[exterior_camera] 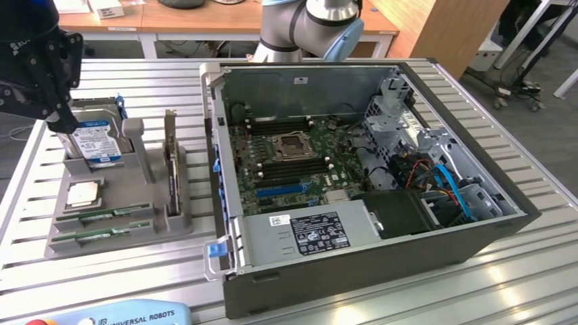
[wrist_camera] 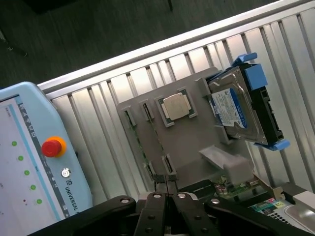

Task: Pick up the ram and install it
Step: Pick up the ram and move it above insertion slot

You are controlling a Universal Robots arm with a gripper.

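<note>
Two ram sticks lie side by side in the front slots of the grey holder (exterior_camera: 135,227): one ram (exterior_camera: 102,215) and a second ram (exterior_camera: 95,235), both thin green boards. My dark gripper (exterior_camera: 61,122) hangs above the holder's front part, in line with the ram sticks. In the wrist view its fingers (wrist_camera: 156,209) are pressed together with nothing between them, and the holder (wrist_camera: 192,147) lies below. The open computer case (exterior_camera: 361,203) stands at the exterior view's right, its motherboard (exterior_camera: 289,162) exposed with dark memory slots around the processor socket (exterior_camera: 294,145).
A silver processor chip (exterior_camera: 83,194) sits in the holder between the hard drive and the ram sticks. A light-blue teach pendant (exterior_camera: 108,315) with a red stop button (wrist_camera: 52,147) lies at the table's near edge. The arm's base (exterior_camera: 307,27) stands behind the case.
</note>
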